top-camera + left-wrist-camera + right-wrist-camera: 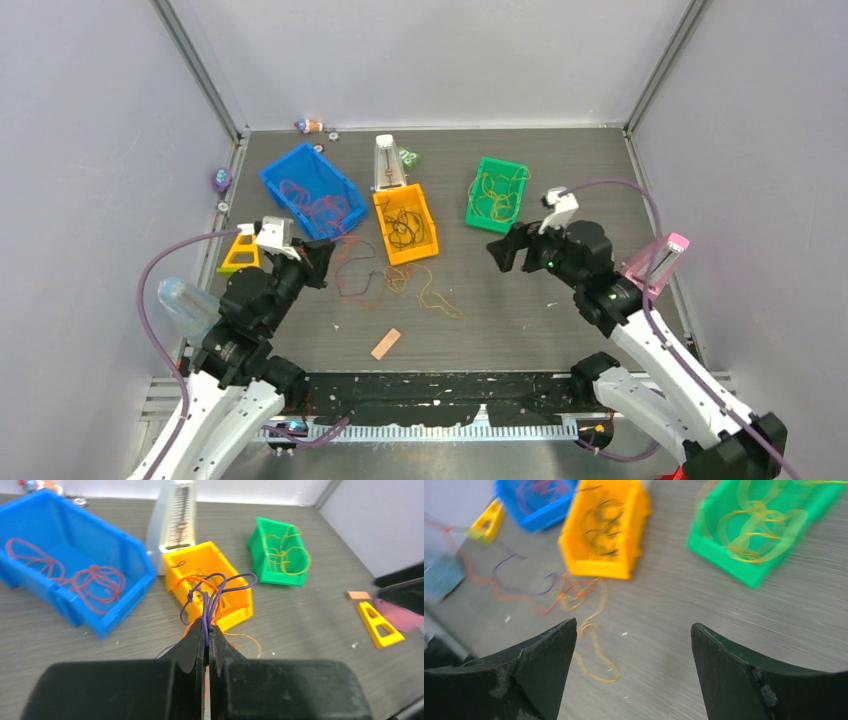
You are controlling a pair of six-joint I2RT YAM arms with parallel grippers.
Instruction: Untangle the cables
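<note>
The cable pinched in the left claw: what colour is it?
The cable is purple, seen best in the left wrist view.

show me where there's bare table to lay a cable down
Free: the dark table between green plastic bin, open right gripper and small tan block. Crowded: loose orange and purple cables sprawl between orange plastic bin, blue plastic bin and left gripper.

My 2 arms, left arm (240,335) and right arm (625,300): black upper joints, white lower links. 1 lilac hose (148,290) per arm. White camera bracket (274,235) at each wrist. Black curved wedge-shaped fingers (536,665); inner edges scuffed grey.
</note>
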